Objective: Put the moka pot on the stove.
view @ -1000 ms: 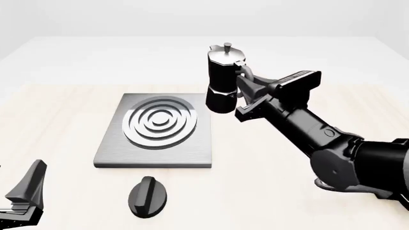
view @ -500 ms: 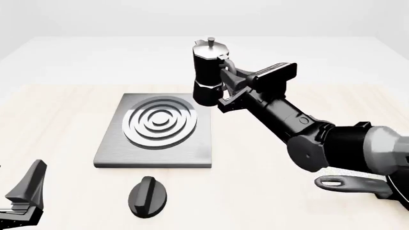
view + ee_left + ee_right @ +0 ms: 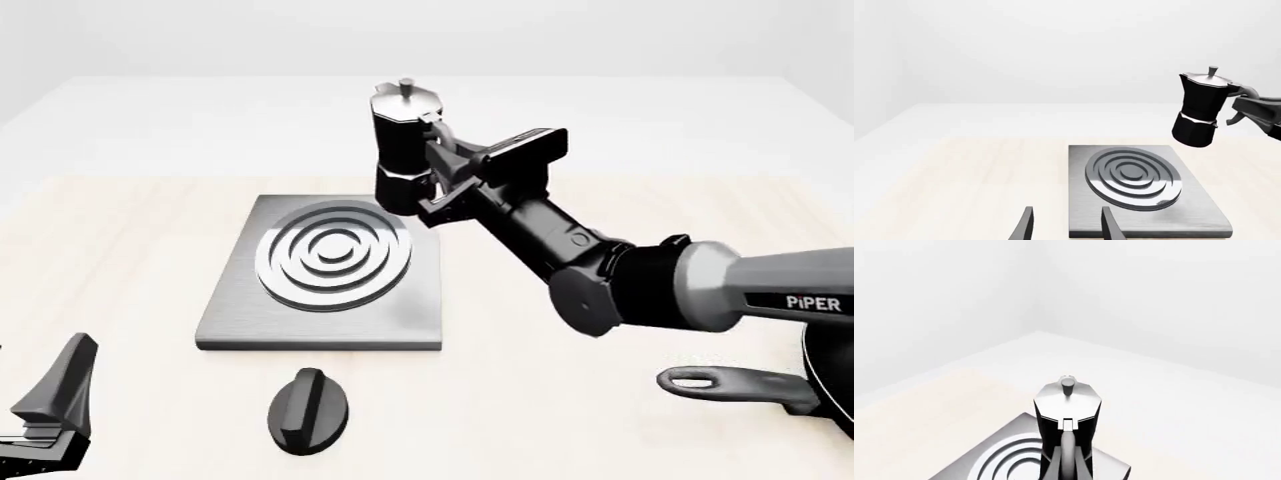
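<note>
Step in hand: transport. The right gripper (image 3: 438,170) carries the moka pot (image 3: 402,150) in the air toward the stove (image 3: 327,272); placing not yet done.
Moka pot position: airborne, upright, above the stove's far right corner in the front view, clear of the slab and not over the ring burner (image 3: 334,255).
Right gripper state: clamped on the pot's black side handle; the jaws reach in from the pot's right side. The right wrist view looks straight along the handle at the silver lid and knob (image 3: 1067,385).
Left gripper state: fingers apart, nothing between them, seen in the left wrist view (image 3: 1064,225). It sits low at the near left corner of the worktop (image 3: 120,260), well apart from the stove.
Next move, my judgement: carry the pot further left and nearer until its base is centred over the burner rings, then lower it, keeping it upright, and release only once the base is seated flat.
Risk: grip is on the handle only, so the pot could swing or tip on touchdown.
Front view only: black oval knob (image 3: 308,410) just in front of the stove; frying pan handle (image 3: 714,380) at the near right edge.
Left wrist view only: side-on gap between pot base and stove, confirming no contact.
Right wrist view only: pot's alignment against the burner rings below it.
</note>
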You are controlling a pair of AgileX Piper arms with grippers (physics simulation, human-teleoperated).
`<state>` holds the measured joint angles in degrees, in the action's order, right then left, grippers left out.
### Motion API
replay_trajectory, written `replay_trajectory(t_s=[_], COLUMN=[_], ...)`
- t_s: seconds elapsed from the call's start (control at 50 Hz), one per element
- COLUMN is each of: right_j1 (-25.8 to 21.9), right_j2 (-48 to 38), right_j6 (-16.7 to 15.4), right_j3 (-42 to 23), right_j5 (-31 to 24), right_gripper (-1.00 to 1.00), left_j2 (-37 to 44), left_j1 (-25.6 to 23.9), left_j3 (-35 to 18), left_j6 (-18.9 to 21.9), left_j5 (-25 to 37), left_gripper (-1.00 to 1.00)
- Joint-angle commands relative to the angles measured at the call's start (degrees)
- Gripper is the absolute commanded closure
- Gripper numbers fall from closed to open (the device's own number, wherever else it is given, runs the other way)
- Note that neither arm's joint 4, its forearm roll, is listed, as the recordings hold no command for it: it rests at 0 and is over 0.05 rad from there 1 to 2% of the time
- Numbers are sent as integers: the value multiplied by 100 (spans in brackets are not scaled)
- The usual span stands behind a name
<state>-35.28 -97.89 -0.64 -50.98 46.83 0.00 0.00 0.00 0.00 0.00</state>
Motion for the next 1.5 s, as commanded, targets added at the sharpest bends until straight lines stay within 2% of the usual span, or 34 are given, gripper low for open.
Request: replay_trajectory(t_s=[0.02,0.36,0.9,1.5], right_j1=[-45,-185,-565,-675], right_j2=[-375,-956,-1325,-1965], right_j6=[-3,-14,126,243], right_j3=[-426,-949,-1049,-1489], right_j5=[92,171,328,301], right_gripper=[100,100,100,100], left_j2=[0,0,0,0], left_j1=[0,0,0,0], left_j3=[0,0,0,0], left_j6=[0,0,0,0], left_j5=[0,0,0,0], left_gripper=[-100,-100,-100,-100])
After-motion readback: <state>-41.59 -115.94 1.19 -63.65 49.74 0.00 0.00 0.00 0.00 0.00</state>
